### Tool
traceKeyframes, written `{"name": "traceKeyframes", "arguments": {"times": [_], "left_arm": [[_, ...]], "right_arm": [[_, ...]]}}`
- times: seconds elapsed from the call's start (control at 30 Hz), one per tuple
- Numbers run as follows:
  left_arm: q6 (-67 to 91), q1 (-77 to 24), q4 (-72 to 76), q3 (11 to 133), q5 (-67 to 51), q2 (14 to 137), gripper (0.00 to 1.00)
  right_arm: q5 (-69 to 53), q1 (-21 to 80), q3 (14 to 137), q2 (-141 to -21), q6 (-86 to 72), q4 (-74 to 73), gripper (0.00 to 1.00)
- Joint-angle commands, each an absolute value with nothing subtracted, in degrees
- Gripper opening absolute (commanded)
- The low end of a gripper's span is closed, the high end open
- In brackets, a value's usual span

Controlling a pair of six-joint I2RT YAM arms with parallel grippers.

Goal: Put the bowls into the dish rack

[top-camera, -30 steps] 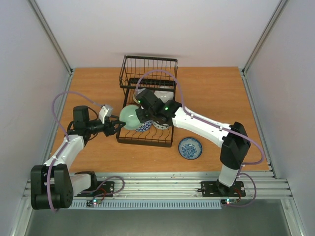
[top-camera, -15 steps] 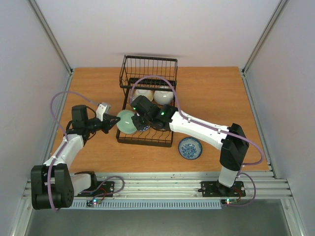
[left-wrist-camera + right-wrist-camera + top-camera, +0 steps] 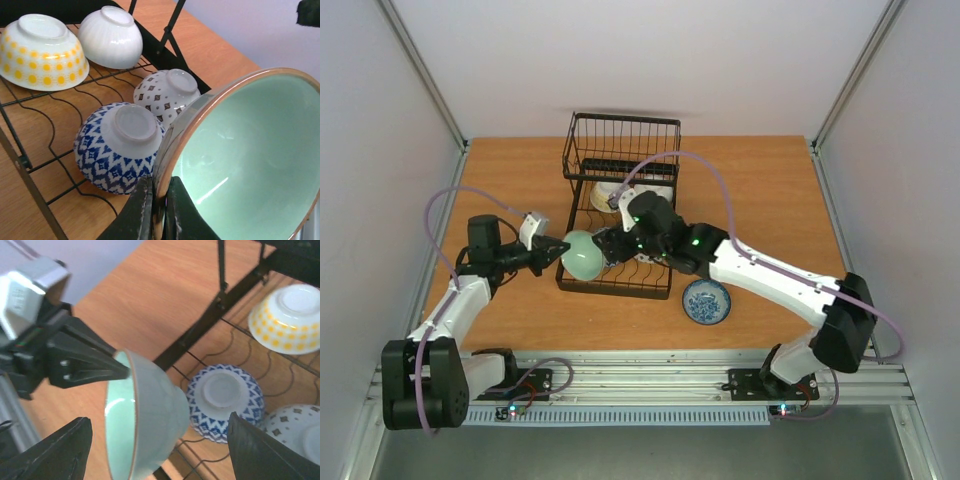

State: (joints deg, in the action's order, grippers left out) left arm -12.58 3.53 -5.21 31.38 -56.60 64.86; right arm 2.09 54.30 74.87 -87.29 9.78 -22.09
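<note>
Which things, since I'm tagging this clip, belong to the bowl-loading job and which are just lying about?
Part of the job:
- dish rack
- pale green bowl, rim pinched in the left gripper
- four bowls upside down in the rack: blue zigzag, diamond-patterned, yellow-dotted, plain white
- blue patterned bowl, upright on the table

Lying about:
- nothing loose; only the arms' purple cables

green bowl (image 3: 250, 160) cropped by left-wrist frame edge; right arm (image 3: 765, 278) covers part of dish rack (image 3: 620, 135) overhead
</note>
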Motion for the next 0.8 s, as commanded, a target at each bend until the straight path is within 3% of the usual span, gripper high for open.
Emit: {"name": "traceKeyframes", "arguments": {"times": [0.0, 0.1, 0.17, 0.77], "left_arm": [[-13.6, 4.1, -3.2, 32.2, -64.1, 64.4, 0.00], [-14.1, 4.3, -3.5, 32.3, -65.6, 64.5, 0.01], [-14.4, 4.5, -3.6, 32.2, -67.1, 64.5, 0.00], [-24.0, 4.9, -15.1, 35.2, -76.6, 65.7, 0.00]], "right_arm": [[-13.0, 52.1, 70.0, -83.4, 7.2, -14.6, 0.77], [-23.0, 49.5, 65.4, -82.5, 3.4, -8.8, 0.84], [-28.0, 47.9, 62.5, -82.9, 0.5, -4.5, 0.98], [-31.0, 47.2, 56.5, -86.0, -5.8, 5.2, 0.99]]}}
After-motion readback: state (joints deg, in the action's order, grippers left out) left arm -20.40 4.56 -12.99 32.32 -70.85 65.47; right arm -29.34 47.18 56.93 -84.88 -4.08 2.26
